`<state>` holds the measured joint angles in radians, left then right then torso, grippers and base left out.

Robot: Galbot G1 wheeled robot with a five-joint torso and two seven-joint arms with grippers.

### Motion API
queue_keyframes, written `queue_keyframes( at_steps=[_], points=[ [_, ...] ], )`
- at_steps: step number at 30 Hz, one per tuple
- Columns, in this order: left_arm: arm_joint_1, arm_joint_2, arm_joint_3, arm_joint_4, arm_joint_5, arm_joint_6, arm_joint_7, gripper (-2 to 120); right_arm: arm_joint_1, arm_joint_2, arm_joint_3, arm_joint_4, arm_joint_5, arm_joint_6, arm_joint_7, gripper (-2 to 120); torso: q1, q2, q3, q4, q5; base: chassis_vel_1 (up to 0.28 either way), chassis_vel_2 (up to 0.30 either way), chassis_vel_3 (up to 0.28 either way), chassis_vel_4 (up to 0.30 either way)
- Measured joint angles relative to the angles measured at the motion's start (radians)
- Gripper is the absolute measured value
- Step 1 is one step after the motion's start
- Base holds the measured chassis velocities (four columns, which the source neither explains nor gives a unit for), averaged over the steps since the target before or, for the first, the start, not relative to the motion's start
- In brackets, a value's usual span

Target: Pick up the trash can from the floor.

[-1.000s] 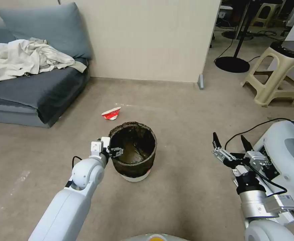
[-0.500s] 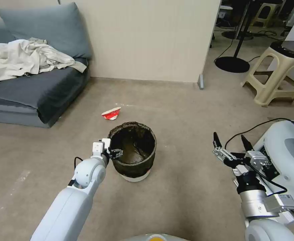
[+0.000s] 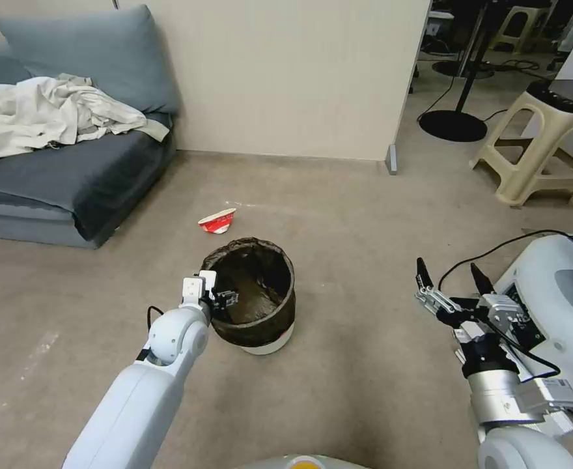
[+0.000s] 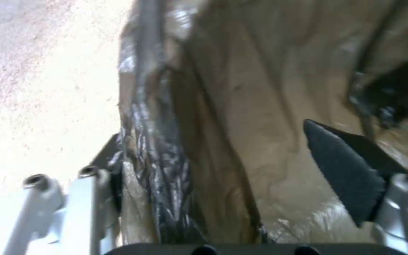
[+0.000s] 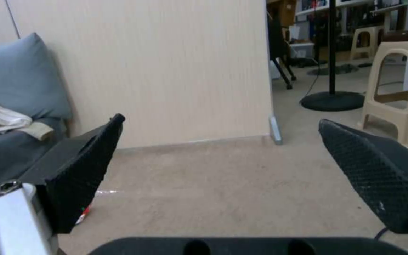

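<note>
The trash can (image 3: 255, 306), a small white bin lined with a dark bag, stands on the floor (image 3: 364, 215) in the head view and leans toward my left arm. My left gripper (image 3: 224, 299) straddles its near rim. In the left wrist view the bagged rim (image 4: 152, 141) runs between the fingers of my left gripper (image 4: 213, 134), one black pad (image 4: 345, 177) inside the can, the other finger outside behind the bag, still wide apart. My right gripper (image 3: 447, 267) hangs open above the floor to the right, nothing between its fingers, also in its wrist view (image 5: 221, 120).
A crushed red-and-white cup (image 3: 217, 221) lies just beyond the can. A grey sofa (image 3: 58, 176) with crumpled cloth stands at the left, a partition wall (image 3: 286, 78) behind. A beige stool (image 3: 547, 150) and a black stand base (image 3: 454, 125) are far right.
The can's top has shifted left toward my left arm while its base stays put, so it now leans. My left gripper has moved down slightly at the rim. The right arm has not moved.
</note>
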<state>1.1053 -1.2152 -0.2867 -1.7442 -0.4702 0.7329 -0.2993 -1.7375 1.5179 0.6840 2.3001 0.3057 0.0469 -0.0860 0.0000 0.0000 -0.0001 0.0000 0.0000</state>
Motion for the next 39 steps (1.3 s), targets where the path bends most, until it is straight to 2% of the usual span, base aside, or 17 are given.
queue_keyframes(
  at_steps=[1, 5, 7, 8, 11, 12, 14, 20, 29, 39],
  points=[
    [0.002, 0.001, -0.002, 0.000, -0.001, 0.000, 0.000, 69, 0.000, 0.000, 0.000, -0.001, 0.000, 0.000, 0.000, 100, 0.000, 0.000, 0.000, 0.0000, 0.0000, 0.000, 0.000, 0.000, 0.000],
    [0.004, 0.001, -0.005, -0.001, -0.001, 0.000, 0.000, 61, 0.001, 0.001, -0.001, -0.003, -0.001, 0.001, 0.000, 100, 0.000, 0.000, 0.000, 0.0001, 0.0000, 0.000, 0.000, 0.000, 0.000],
    [0.008, 0.001, -0.009, -0.004, -0.001, 0.000, 0.000, 49, 0.002, 0.001, -0.002, -0.004, -0.002, 0.001, 0.000, 100, 0.000, 0.000, 0.000, 0.0000, 0.0000, 0.000, 0.000, 0.000, 0.000],
    [0.008, 0.001, -0.009, -0.004, -0.001, 0.000, 0.000, 49, 0.002, 0.001, -0.002, -0.004, -0.002, 0.001, 0.000, 100, 0.000, 0.000, 0.000, 0.0000, 0.0000, 0.000, 0.000, 0.000, 0.000],
    [0.012, -0.002, -0.016, -0.007, -0.003, 0.000, -0.001, 35, 0.002, 0.001, -0.003, -0.006, -0.002, 0.001, 0.000, 100, 0.000, 0.000, 0.000, 0.0000, 0.0000, 0.000, 0.000, 0.000, 0.000],
    [0.012, -0.002, -0.016, -0.007, -0.003, 0.000, -0.001, 35, 0.002, 0.001, -0.003, -0.006, -0.002, 0.001, 0.000, 100, 0.000, 0.000, 0.000, 0.0000, 0.0000, 0.000, 0.000, 0.000, 0.000],
    [0.015, -0.003, -0.023, -0.012, -0.003, 0.000, -0.005, 25, 0.002, 0.001, -0.003, -0.007, -0.002, 0.002, 0.000, 100, 0.000, 0.000, 0.000, -0.0001, 0.0001, 0.000, 0.000, 0.000, 0.000],
    [0.030, -0.010, -0.034, -0.040, -0.008, 0.000, -0.004, 10, 0.001, 0.001, -0.003, -0.008, -0.003, 0.005, 0.000, 100, 0.000, 0.000, 0.000, -0.0001, -0.0001, 0.000, 0.000, 0.000, 0.000],
    [0.051, -0.012, -0.052, -0.070, -0.009, 0.000, -0.004, 7, -0.004, -0.001, -0.004, -0.004, -0.003, 0.006, 0.000, 100, 0.000, 0.000, 0.000, -0.0001, -0.0005, 0.000, 0.000, 0.000, 0.000],
    [0.089, -0.005, -0.099, -0.164, -0.078, 0.001, -0.033, 2, -0.010, -0.002, -0.006, 0.004, -0.004, 0.010, -0.002, 100, 0.000, 0.000, 0.000, 0.0001, 0.0000, 0.000, 0.000, 0.000, 0.000]
  ],
)
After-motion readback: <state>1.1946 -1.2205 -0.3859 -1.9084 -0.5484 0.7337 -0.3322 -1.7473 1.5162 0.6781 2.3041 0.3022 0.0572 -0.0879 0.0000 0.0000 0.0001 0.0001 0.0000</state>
